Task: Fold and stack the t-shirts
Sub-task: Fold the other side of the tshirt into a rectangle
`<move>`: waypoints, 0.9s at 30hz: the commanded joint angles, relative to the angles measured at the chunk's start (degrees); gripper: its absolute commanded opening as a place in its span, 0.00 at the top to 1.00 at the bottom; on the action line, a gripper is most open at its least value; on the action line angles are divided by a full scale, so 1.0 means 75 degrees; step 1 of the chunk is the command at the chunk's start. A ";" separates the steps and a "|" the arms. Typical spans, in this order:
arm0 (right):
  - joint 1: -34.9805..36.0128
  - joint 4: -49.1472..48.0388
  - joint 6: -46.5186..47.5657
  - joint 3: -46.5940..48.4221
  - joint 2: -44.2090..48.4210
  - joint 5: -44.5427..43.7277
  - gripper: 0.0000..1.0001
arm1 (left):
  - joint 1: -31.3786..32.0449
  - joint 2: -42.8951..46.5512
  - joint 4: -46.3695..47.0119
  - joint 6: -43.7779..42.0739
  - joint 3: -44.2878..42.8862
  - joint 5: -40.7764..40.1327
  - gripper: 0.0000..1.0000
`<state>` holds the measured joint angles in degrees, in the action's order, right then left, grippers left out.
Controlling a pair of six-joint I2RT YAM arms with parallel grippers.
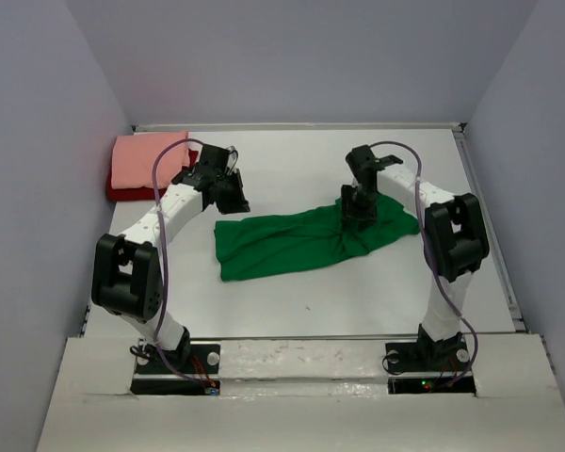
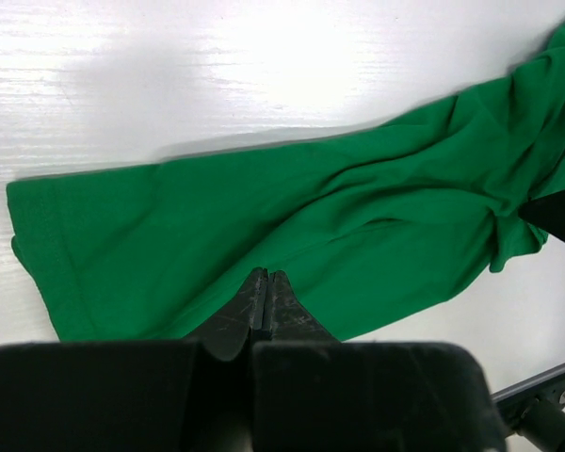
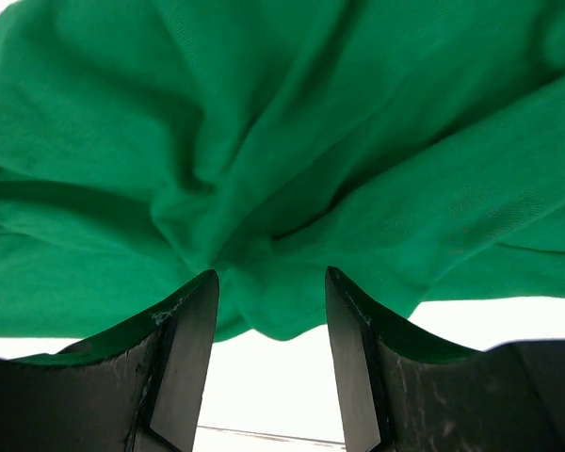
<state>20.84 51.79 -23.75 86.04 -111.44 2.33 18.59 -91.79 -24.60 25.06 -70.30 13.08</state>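
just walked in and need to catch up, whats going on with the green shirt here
A green t-shirt lies crumpled and unfolded in the middle of the table. The right tool is down on its bunched right end, jaws apart with a ridge of cloth between them, not yet clamped. The left tool hangs shut and empty by the shirt's left end. A folded salmon-pink t-shirt already lies on a dark red t-shirt in the far left corner.

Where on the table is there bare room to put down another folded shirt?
Widest free patch: bare table between the green t-shirt and the near edge. Also the far strip between the pink-on-red stack and the right arm. Crowded: mid-table, where left fingers and right fingers hang over it.
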 commanded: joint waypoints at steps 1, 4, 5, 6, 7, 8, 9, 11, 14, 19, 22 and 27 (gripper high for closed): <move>-0.0201 -0.0261 0.0143 0.0258 -0.0106 -0.0194 0.46 | -0.0076 0.0461 0.0175 -0.0224 -0.0001 0.0306 1.00; -0.0270 -0.0261 0.0131 0.0328 -0.0118 -0.0217 0.46 | -0.0088 0.0449 0.0151 -0.0247 -0.0013 0.0330 1.00; -0.0271 -0.0249 0.0131 0.0352 -0.0118 -0.0228 0.46 | -0.0088 0.0438 0.0151 -0.0247 -0.0001 0.0342 1.00; -0.0271 -0.0237 0.0131 0.0364 -0.0130 -0.0194 0.46 | -0.0088 0.0414 0.0163 -0.0247 -0.0013 0.0365 1.00; -0.0341 -0.0203 0.0143 0.0376 -0.0142 -0.0182 0.46 | -0.0100 0.0403 0.0151 -0.0247 -0.0013 0.0377 1.00; -0.0341 -0.0191 0.0131 0.0399 -0.0176 -0.0193 0.46 | -0.0100 0.0402 0.0163 -0.0259 -0.0001 0.0377 1.00; -0.0341 -0.0202 0.0131 0.0388 -0.0177 -0.0205 0.46 | -0.0100 0.0402 0.0174 -0.0248 -0.0001 0.0389 1.00; -0.0341 -0.0202 0.0120 0.0376 -0.0212 -0.0181 0.47 | -0.0100 0.0403 0.0163 -0.0247 -0.0013 0.0400 1.00; -0.0341 -0.0237 0.0131 0.0317 -0.0317 -0.0111 0.49 | -0.0111 0.0437 0.0116 -0.0236 -0.0130 0.0400 1.00; -0.0341 -0.0261 0.0073 0.0364 -0.0516 0.0064 0.62 | -0.0146 0.0473 0.0022 -0.0236 -0.0271 0.0389 1.00; -0.0341 -0.0319 0.0049 0.0306 -0.0598 0.0065 0.63 | -0.0182 0.0496 0.0011 -0.0247 -0.0306 0.0412 1.00; -0.0341 -0.0355 0.0026 0.0294 -0.0599 -0.0006 0.77 | -0.0193 0.0532 0.0011 -0.0212 -0.0306 0.0459 1.00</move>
<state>18.44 51.16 -23.33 86.63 -115.87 2.20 17.50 -91.31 -23.88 24.27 -70.37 14.87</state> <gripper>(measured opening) 0.297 0.014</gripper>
